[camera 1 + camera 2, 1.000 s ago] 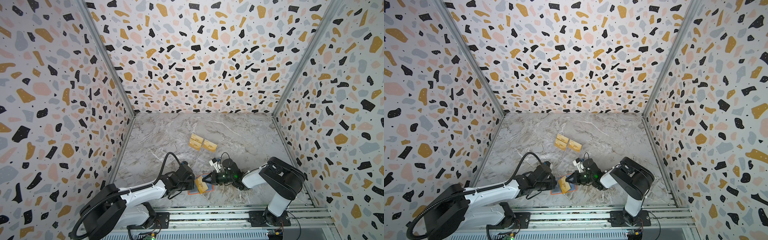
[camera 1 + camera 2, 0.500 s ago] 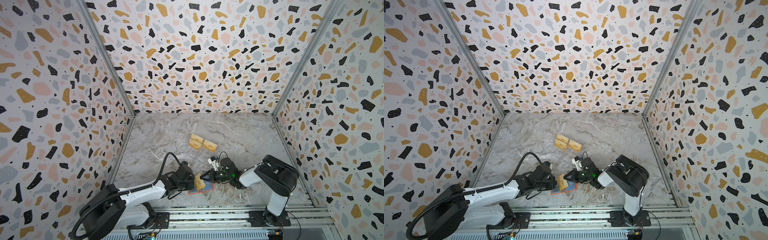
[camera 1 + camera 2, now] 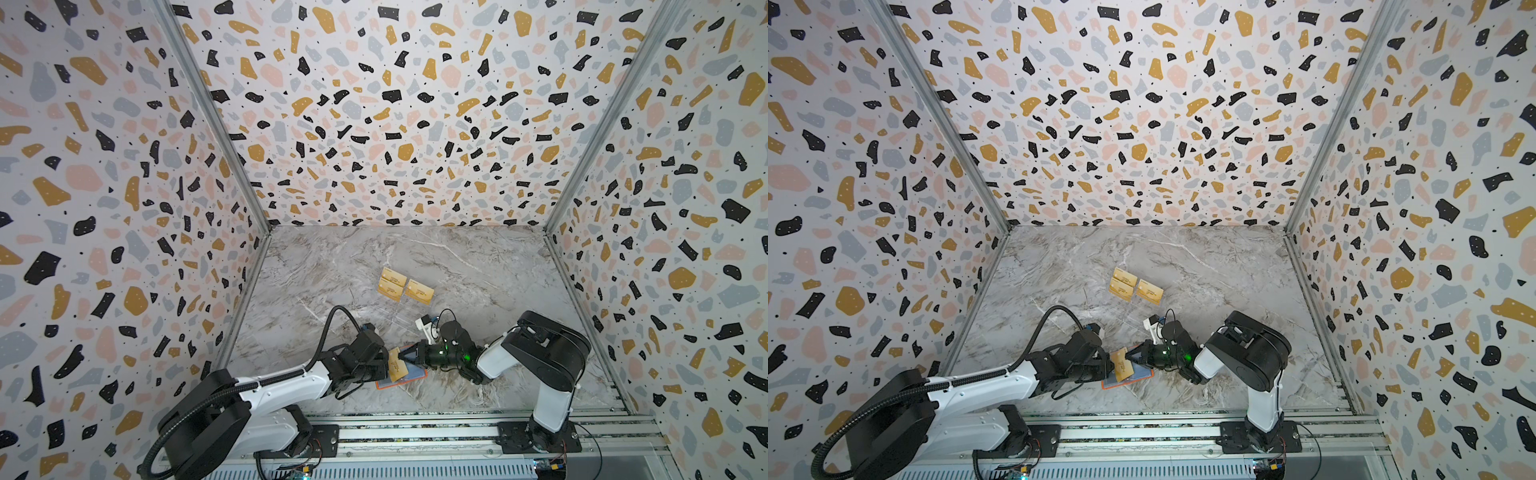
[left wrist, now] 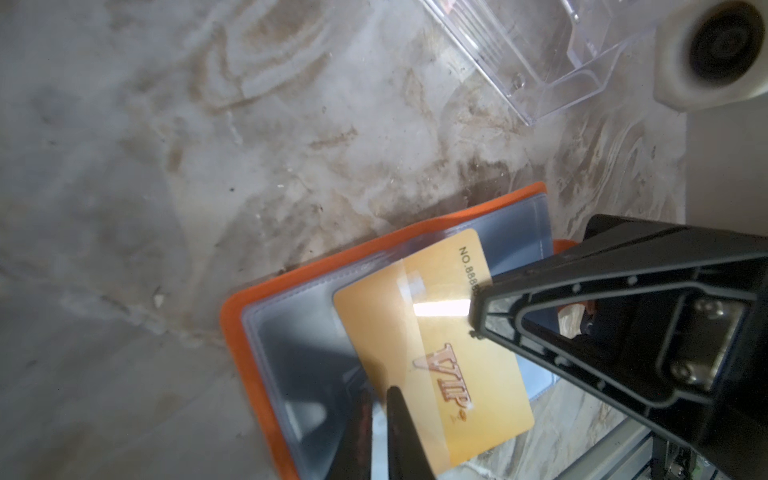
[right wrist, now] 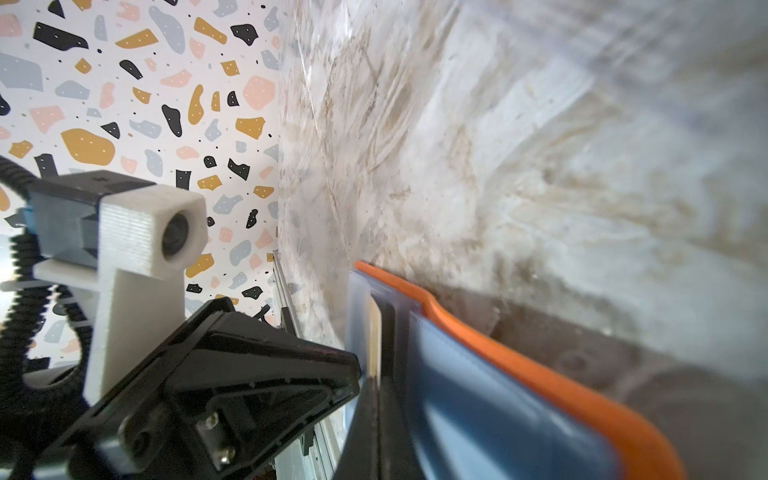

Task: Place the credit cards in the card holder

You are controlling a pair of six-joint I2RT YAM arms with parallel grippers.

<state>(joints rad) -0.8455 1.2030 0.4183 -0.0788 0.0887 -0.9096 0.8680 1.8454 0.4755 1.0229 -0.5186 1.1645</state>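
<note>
Right claw (image 3: 401,356) slid left clamping one card (image 4: 436,353); three cards (image 3: 419,291) apart; left claw (image 4: 378,405) unclear.

We're looking steeply down in both top views, from high above the mounting rail (image 3: 415,434), taking in the whole marble tabletop (image 3: 478,266). The left wrist view hangs close over the open card holder (image 4: 235,340); the right wrist view skims it edge-on, very near, facing the left wrist camera (image 5: 174,235).

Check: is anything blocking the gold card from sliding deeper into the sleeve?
Possibly the left gripper: it pinches the card holder at the leading edge of the gold card. The sleeve beyond looks empty.
</note>
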